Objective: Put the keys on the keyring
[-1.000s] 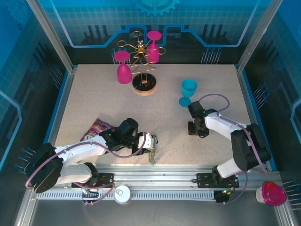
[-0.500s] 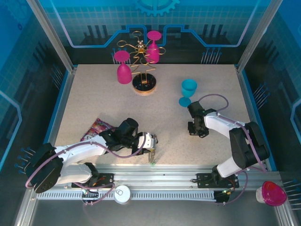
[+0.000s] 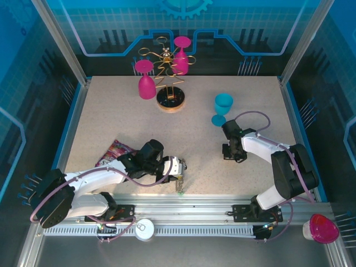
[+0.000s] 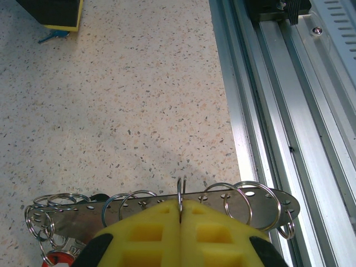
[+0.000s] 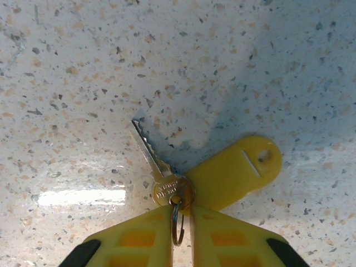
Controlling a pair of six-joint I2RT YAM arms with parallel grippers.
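While left tool (image 4: 179, 210) clamps flat perforated metal keyring (image 4: 214, 198) | right tool (image 5: 179, 225) pinches yellow-tagged key (image 5: 157, 169) by wire loop | speckled tabletop (image 5: 83, 67)

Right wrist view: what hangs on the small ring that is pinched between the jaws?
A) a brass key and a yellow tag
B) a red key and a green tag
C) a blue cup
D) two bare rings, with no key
A: the small ring, pinched between the jaws of the right gripper, passes through the head of a brass key, and a yellow tag spreads out beside that key.
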